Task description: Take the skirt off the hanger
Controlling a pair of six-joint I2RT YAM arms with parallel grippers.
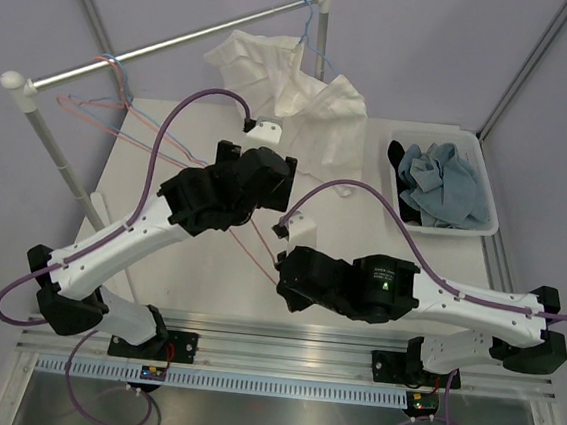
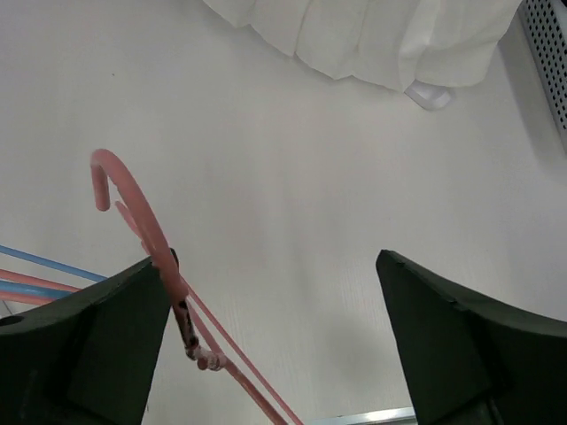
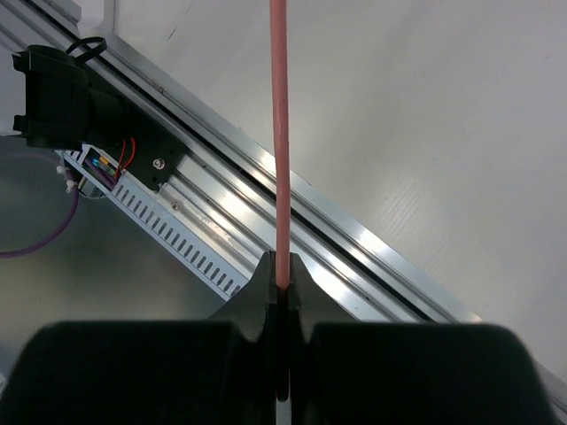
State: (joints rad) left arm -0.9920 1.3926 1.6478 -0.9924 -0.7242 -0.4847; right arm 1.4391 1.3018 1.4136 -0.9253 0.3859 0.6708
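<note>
The pink wire hanger [image 2: 133, 212] is bare, with no fabric on it. Its hook and twisted neck rest against the left finger [image 2: 97, 345] of my left gripper [image 2: 273, 266], which is open above the table. My right gripper [image 3: 281, 266] is shut on one thin pink wire of the hanger [image 3: 279, 133]. In the top view the hanger wire [image 1: 250, 247] runs between my left gripper [image 1: 256, 185] and my right gripper [image 1: 285, 278]. Black fabric [image 1: 407, 214], seemingly the skirt, lies in the white bin [image 1: 486, 192] beside blue denim [image 1: 447, 188].
A white skirt [image 1: 295, 93] hangs on a light-blue hanger from the metal rod [image 1: 179, 42] at the back and droops onto the table. More pink and light-blue hangers [image 1: 103, 105] hang at the rod's left end. The aluminium rail [image 1: 292, 334] runs along the near edge.
</note>
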